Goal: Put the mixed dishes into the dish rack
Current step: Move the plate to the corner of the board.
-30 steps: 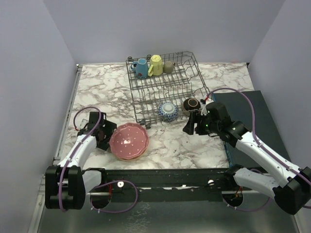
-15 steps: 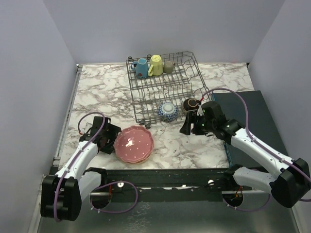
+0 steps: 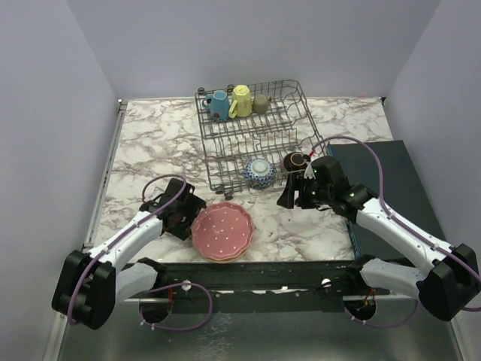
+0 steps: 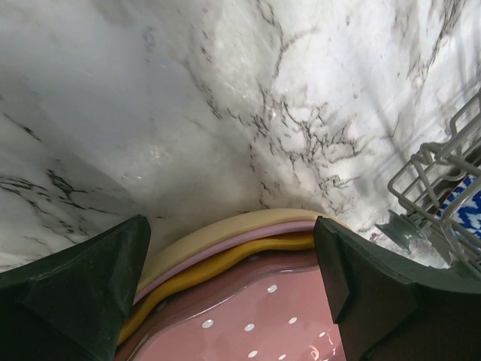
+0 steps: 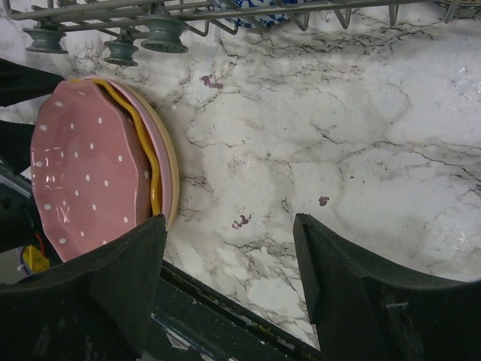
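Observation:
A stack of plates (image 3: pixel 222 231) lies near the table's front edge, with a pink-red white-dotted plate on top. In the left wrist view the dotted plate (image 4: pixel 285 316) lies over an orange-yellow scalloped rim (image 4: pixel 218 263) and a pink rim. My left gripper (image 3: pixel 188 218) is open, and its jaws (image 4: pixel 231 226) straddle the left edge of the stack. My right gripper (image 3: pixel 289 197) is open and empty above bare marble (image 5: pixel 229 222), right of the stack (image 5: pixel 90 165). The dish rack (image 3: pixel 252 139) holds a blue mug (image 3: pixel 219 105), a pale yellow mug (image 3: pixel 240 100), a grey-beige mug (image 3: pixel 260 104), a blue-white bowl (image 3: pixel 259 171) and a dark brown bowl (image 3: pixel 294 161).
A dark flat box (image 3: pixel 383 188) lies at the right under my right arm. The rack's front feet (image 5: pixel 161 30) stand just beyond the stack. The table's front edge and a black rail (image 3: pixel 263 271) run close in front of the plates. Walls close in the left, back and right.
The plate stack has slid to the right along the front edge, with my left gripper moving along behind it. My right gripper has shifted slightly left.

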Robot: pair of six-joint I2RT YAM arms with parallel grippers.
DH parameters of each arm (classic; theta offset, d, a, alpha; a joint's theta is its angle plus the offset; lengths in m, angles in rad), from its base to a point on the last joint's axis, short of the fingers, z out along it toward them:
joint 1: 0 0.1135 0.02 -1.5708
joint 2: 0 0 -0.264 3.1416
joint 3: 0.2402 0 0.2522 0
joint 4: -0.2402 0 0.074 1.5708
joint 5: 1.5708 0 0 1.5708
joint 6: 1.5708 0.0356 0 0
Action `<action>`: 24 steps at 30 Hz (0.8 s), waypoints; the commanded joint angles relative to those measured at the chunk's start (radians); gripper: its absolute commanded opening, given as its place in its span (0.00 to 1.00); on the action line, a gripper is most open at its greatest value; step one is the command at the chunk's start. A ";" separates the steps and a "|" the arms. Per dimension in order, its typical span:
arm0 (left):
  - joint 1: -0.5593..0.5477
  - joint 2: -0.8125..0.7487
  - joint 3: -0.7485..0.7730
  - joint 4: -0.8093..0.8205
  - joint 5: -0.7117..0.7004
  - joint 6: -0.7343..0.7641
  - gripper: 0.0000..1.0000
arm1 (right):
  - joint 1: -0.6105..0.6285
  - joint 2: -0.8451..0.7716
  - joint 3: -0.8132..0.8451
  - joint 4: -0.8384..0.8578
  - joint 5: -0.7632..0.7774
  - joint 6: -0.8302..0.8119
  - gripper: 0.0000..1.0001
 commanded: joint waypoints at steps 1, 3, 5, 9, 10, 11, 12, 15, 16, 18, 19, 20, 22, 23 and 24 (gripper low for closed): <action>-0.107 0.112 0.048 -0.020 0.004 -0.095 0.99 | 0.003 -0.029 -0.009 0.008 -0.001 0.019 0.75; -0.143 0.166 0.080 0.001 -0.009 -0.099 0.99 | 0.003 -0.039 -0.016 0.000 0.009 0.025 0.75; -0.172 0.220 0.110 0.020 -0.017 -0.100 0.99 | 0.003 -0.050 -0.021 -0.008 0.023 0.028 0.75; -0.213 0.314 0.171 0.057 -0.023 -0.097 0.99 | 0.003 -0.069 -0.026 -0.026 0.052 0.030 0.75; -0.223 0.333 0.188 0.061 -0.026 -0.093 0.99 | 0.003 -0.074 -0.026 -0.031 0.057 0.030 0.75; -0.228 0.346 0.202 0.062 -0.030 -0.087 0.99 | 0.003 -0.077 -0.027 -0.037 0.065 0.031 0.76; -0.234 0.358 0.218 0.061 -0.035 -0.081 0.99 | 0.003 -0.082 -0.026 -0.040 0.071 0.030 0.76; -0.243 0.367 0.252 0.062 -0.048 -0.062 0.99 | 0.003 -0.091 -0.027 -0.046 0.082 0.028 0.76; -0.244 0.365 0.258 0.061 -0.052 -0.056 0.99 | 0.002 -0.090 -0.027 -0.048 0.084 0.027 0.76; -0.248 0.353 0.267 0.060 -0.061 -0.047 0.99 | 0.003 -0.088 -0.028 -0.047 0.083 0.028 0.76; -0.249 0.344 0.268 0.059 -0.065 -0.044 0.99 | 0.003 -0.086 -0.027 -0.046 0.082 0.027 0.76; -0.250 0.336 0.266 0.059 -0.067 -0.041 0.99 | 0.003 -0.085 -0.027 -0.043 0.078 0.027 0.76; -0.250 0.319 0.257 0.059 -0.065 -0.037 0.99 | 0.002 -0.078 -0.024 -0.041 0.072 0.028 0.76; -0.250 0.309 0.251 0.058 -0.065 -0.033 0.99 | 0.003 -0.075 -0.023 -0.041 0.071 0.028 0.76; -0.250 0.300 0.246 0.057 -0.065 -0.030 0.99 | 0.002 -0.073 -0.023 -0.039 0.069 0.026 0.76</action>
